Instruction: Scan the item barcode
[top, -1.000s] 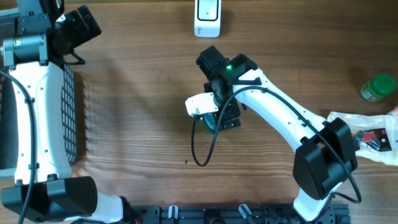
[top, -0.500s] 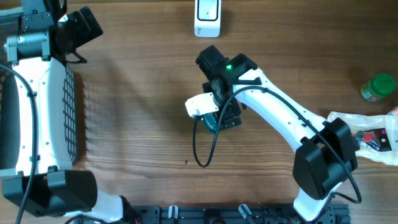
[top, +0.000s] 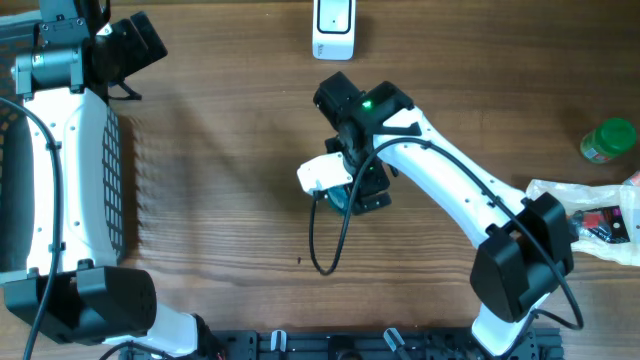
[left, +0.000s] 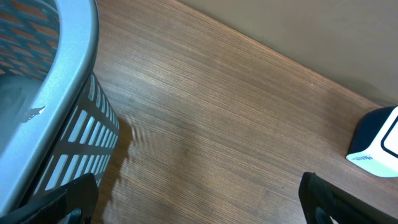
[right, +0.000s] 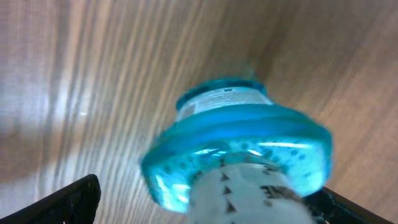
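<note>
My right claw hangs over the blue bottle, which lies near the middle of the tabletop. Its fingers are spread wide, one on each side of the bottle. From the wrist view I see a gap on the left side and cannot tell whether the right finger touches, so I read it as spread and not clamped. Compared with a second ago this arm has hardly moved. The wrist has only nudged a touch, and the bottle sits where it did.

My left claw is also wide apart and holds nothing. It hangs over bare wood next to the basket at the left edge. That arm has barely moved since the earlier frame.

The white scanner stands at the middle of the far edge, well apart from the bottle and unmoved. A green-lidded jar and a clear plastic bag sit near the right edge, as before.
</note>
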